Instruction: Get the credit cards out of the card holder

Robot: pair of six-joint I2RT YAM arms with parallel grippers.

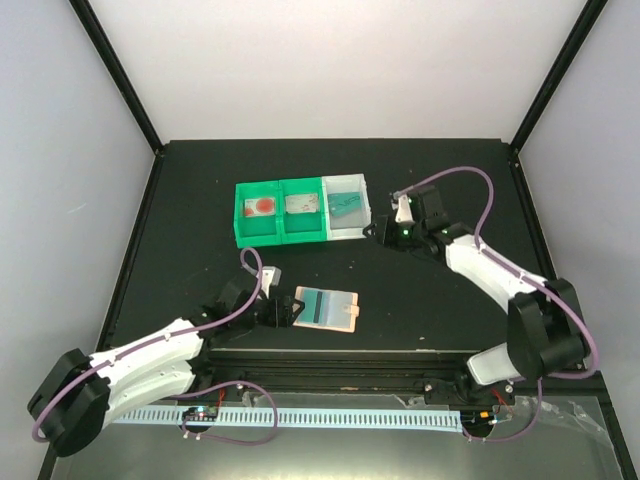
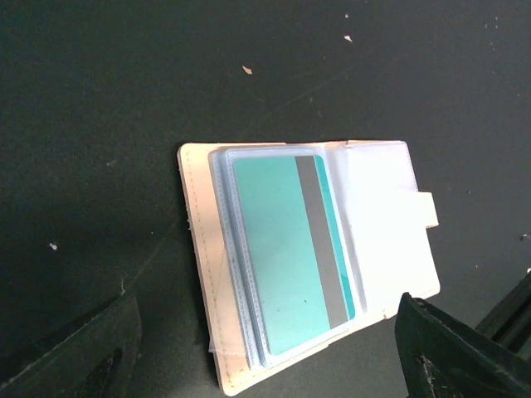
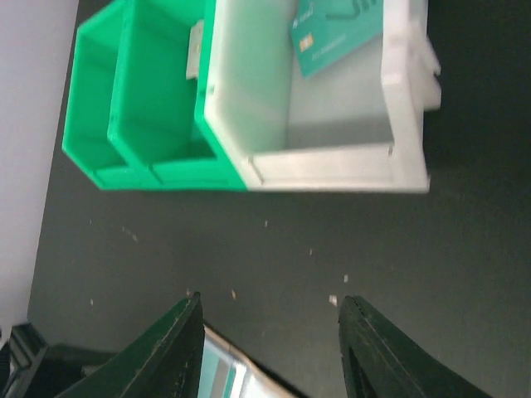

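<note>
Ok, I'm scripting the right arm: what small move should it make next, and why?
Probably move the right gripper toward the card holder: its fingers are open and empty, one credit card already lies in the white bin compartment, and another teal card sits in the holder's sleeve.

Left gripper (image 1: 286,310) spread, right gripper (image 3: 267,313) spread

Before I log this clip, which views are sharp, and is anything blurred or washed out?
Top external: evenly lit, card holder clear against the dark table. Left wrist: credit card crisp, left claw's fingers dark and blurred at the bottom corners. Right wrist: soft throughout, the bin's white compartment bright with little detail.
</note>
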